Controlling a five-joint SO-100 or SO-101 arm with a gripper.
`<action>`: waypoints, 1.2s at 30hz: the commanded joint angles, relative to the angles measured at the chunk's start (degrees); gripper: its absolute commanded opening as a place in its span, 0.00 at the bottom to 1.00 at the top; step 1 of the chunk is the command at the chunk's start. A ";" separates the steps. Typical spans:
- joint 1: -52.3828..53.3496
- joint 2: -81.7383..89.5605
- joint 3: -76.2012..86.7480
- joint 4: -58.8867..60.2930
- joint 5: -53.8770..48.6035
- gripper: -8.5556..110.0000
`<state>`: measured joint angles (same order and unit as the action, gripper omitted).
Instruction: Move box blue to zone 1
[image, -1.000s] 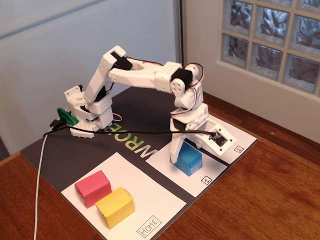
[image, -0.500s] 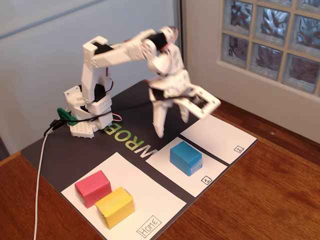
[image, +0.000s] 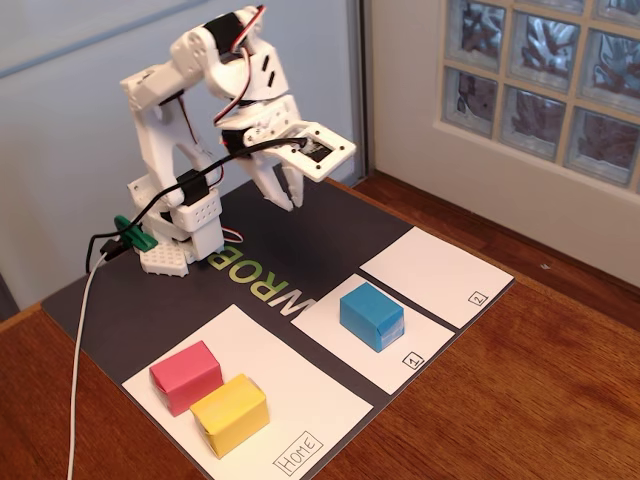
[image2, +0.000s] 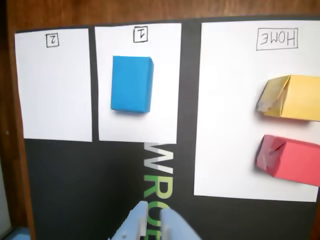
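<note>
The blue box (image: 371, 316) rests flat on the white zone 1 panel (image: 378, 366), whose boxed "1" is at the middle of the side nearest the table edge. From the wrist view the blue box (image2: 131, 83) lies inside zone 1 (image2: 137, 125), with nothing touching it. My gripper (image: 285, 200) hangs high above the dark mat, close to the arm's base and well clear of the box. Its two white fingertips enter the wrist view at the bottom edge, where the gripper (image2: 154, 212) shows a narrow gap with nothing in it.
A pink-red block (image: 186, 376) and a yellow block (image: 230, 414) sit side by side on the Home panel (image: 275, 350). Panel 2 (image: 430, 275) lies bare beyond zone 1. A white cable (image: 78, 350) runs along the mat's left side to the base (image: 180, 240).
The gripper has let go of the blue box on zone 1 and risen. The arm has folded back toward its base, and the fingers have narrowed. The box has stayed put.
</note>
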<state>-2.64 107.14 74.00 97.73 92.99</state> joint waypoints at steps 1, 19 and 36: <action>1.23 13.97 17.49 -6.33 -1.05 0.07; 4.31 48.87 69.79 -23.47 -9.32 0.07; 8.70 77.26 95.80 -21.53 -14.94 0.07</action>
<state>5.89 175.96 165.59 72.69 78.40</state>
